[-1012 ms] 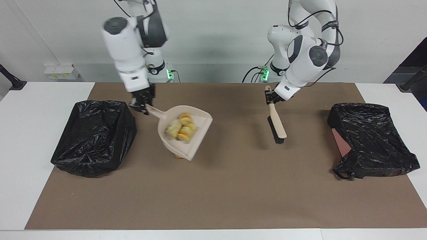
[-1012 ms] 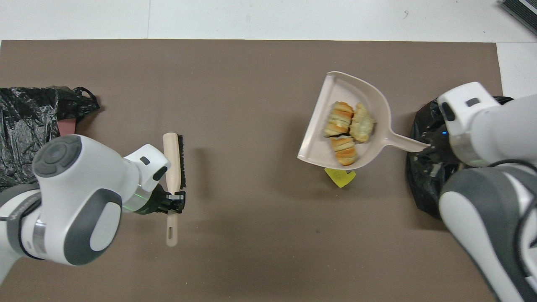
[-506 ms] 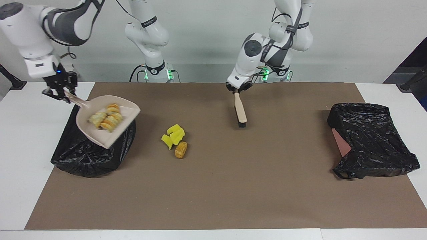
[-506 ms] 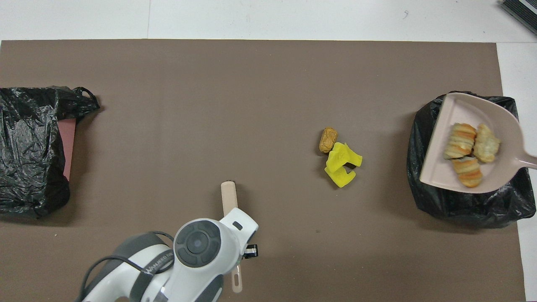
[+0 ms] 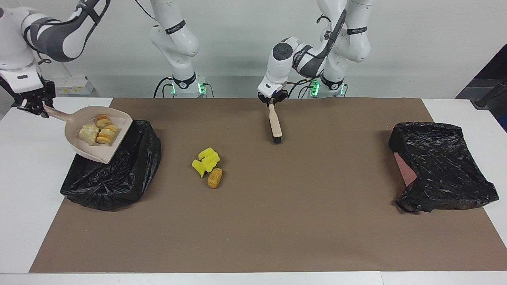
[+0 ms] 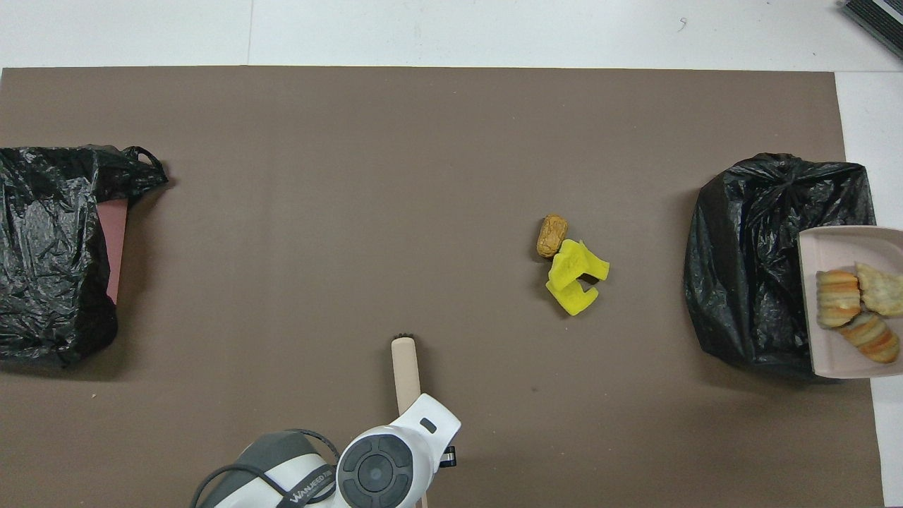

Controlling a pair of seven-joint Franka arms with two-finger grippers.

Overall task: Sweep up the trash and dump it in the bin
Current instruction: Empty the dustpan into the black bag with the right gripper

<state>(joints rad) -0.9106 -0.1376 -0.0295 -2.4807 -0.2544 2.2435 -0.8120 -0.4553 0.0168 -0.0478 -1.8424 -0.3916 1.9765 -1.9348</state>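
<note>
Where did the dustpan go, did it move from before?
Yes. The dustpan, held by the right gripper, swung from mid-mat out over the black bin bag at the right arm's end.

A pale wall rises past a white table under a brown mat.

Two glossy white jointed arms with dark grey joint caps, black cables, lettered black bands; green lights at bases; black two-finger grippers.
</note>
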